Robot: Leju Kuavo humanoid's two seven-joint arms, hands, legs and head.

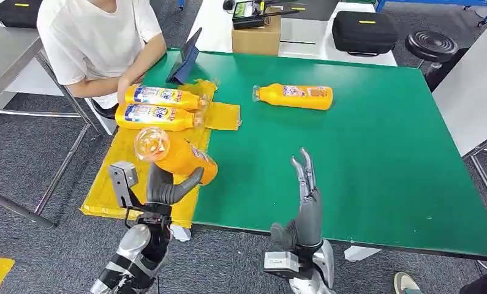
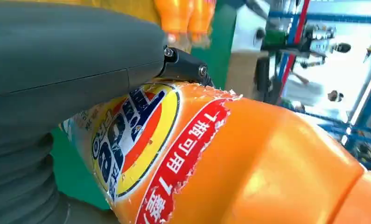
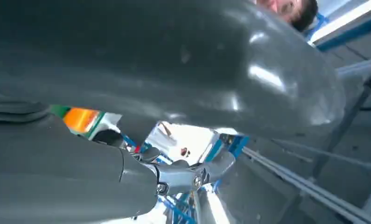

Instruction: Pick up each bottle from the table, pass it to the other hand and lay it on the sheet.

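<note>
Your left robot hand (image 1: 165, 187) grips an orange, clear-capped bottle (image 1: 178, 154) over the yellow sheet (image 1: 119, 160) holding two bottles (image 1: 159, 106), while your right robot hand (image 1: 307, 202) stands spread above the green worktop (image 1: 363, 159).

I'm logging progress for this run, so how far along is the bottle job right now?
Done: two bottles already lie on the yellow sheet. In hand: the left hand grips a third bottle above the sheet, while the right hand is open and holds nothing. Left: laying that bottle down, then the last bottle lying on the green table.
</note>
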